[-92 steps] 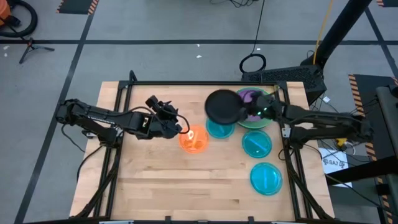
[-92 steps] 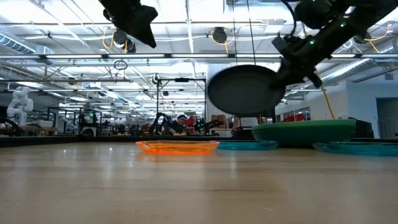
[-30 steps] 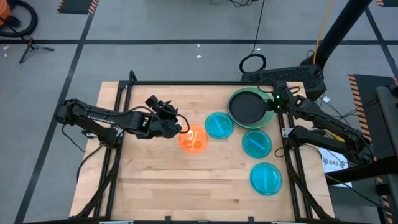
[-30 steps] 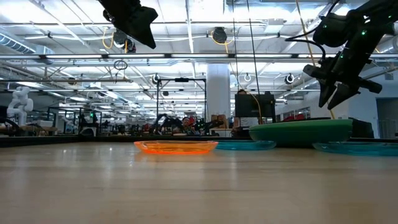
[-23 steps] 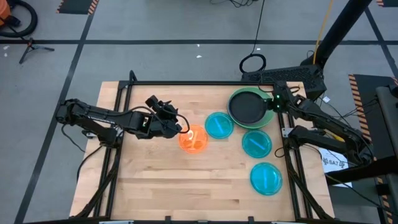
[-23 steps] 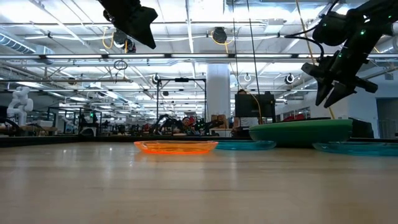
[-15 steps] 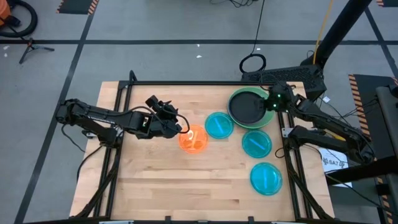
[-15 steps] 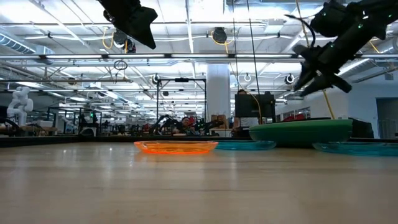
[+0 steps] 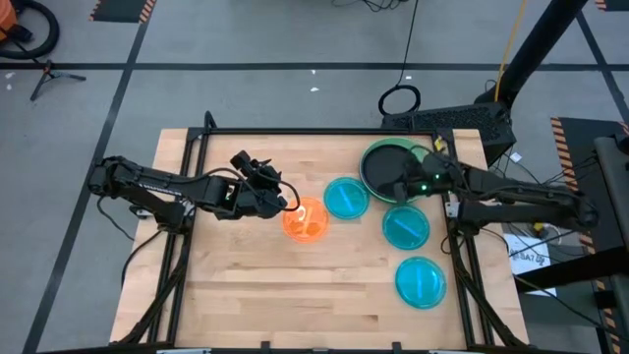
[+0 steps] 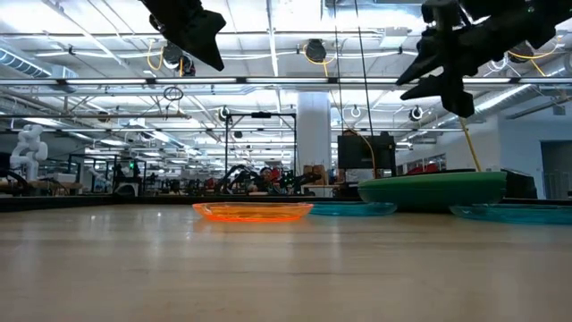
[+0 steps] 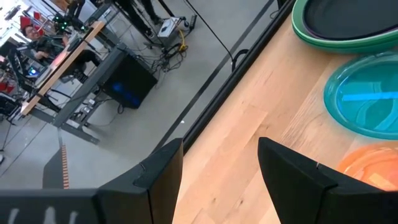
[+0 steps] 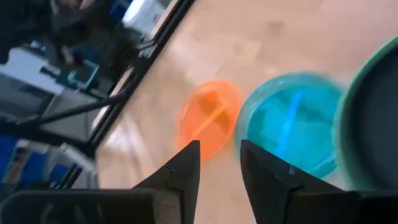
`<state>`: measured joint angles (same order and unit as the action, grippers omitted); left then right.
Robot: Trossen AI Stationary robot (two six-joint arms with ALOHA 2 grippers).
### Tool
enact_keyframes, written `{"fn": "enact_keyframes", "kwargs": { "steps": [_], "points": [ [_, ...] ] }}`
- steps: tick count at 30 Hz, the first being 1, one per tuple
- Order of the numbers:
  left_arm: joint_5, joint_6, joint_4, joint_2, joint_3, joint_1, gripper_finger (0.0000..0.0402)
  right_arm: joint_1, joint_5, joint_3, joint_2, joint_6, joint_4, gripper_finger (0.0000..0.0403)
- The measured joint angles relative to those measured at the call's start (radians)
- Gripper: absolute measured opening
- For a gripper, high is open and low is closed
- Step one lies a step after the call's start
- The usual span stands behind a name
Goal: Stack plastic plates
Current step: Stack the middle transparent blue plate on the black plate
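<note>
**A:** From above, what do you have on the wooden table [image 9: 246,285]?

**B:** You have a stack at the far right corner: a round black plastic plate [image 9: 389,170] lying in a large green plastic plate [image 9: 371,154]. Three round translucent cyan-blue plastic plates lie apart along the right side: one [image 9: 345,198] just beside the stack, one [image 9: 405,227] nearer the right edge, one [image 9: 421,281] toward the near right corner. A small translucent orange plastic plate [image 9: 308,220] sits near the middle. Your right gripper [image 9: 397,190] hangs over the near right part of the stack, carrying nothing. Your left gripper [image 9: 289,205] waits at the orange plate's left rim.

**A:** And level with the table?

**B:** The orange plate [image 10: 253,211] lies flat, and the green stack [image 10: 433,190] stands taller to its right. Both grippers are high above the wood. A black monitor [image 10: 365,150] and workshop clutter fill the room behind.

**A:** The left wrist?

**B:** Its fingers [image 11: 159,173] stand wide apart with only bare wood between them; orange, cyan and green rims lie ahead.

**A:** The right wrist?

**B:** Its fingers [image 12: 182,169] are partly parted, empty, with the orange plate [image 12: 208,119] and a cyan one [image 12: 289,124] ahead.
</note>
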<state>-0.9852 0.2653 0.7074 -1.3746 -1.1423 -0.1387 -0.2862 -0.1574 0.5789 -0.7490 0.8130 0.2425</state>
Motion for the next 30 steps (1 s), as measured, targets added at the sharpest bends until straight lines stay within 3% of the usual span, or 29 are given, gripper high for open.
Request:
{"fn": "enact_keyframes", "kwargs": {
  "steps": [5,11,22,25,30],
  "points": [
    [0.000,-0.001,0.000,0.000,0.000,0.000,0.0214,0.102,0.001,0.016,-0.045,0.065,-0.002,0.0109],
    [0.000,-0.001,0.000,0.000,0.000,0.000,0.0214,0.190,0.005,0.127,-0.171,0.062,0.028,0.0109],
    [0.000,0.000,0.017,0.000,0.000,0.000,0.0214,0.352,0.028,0.383,-0.479,0.170,0.624,0.0109],
    [0.000,0.000,0.020,0.000,0.000,0.000,0.0214,0.382,0.078,0.467,-0.552,0.177,0.792,0.0109],
    [0.000,0.002,0.024,0.000,0.000,0.000,0.0214,0.406,0.105,0.510,-0.629,0.197,0.881,0.0109]
  ]
}}
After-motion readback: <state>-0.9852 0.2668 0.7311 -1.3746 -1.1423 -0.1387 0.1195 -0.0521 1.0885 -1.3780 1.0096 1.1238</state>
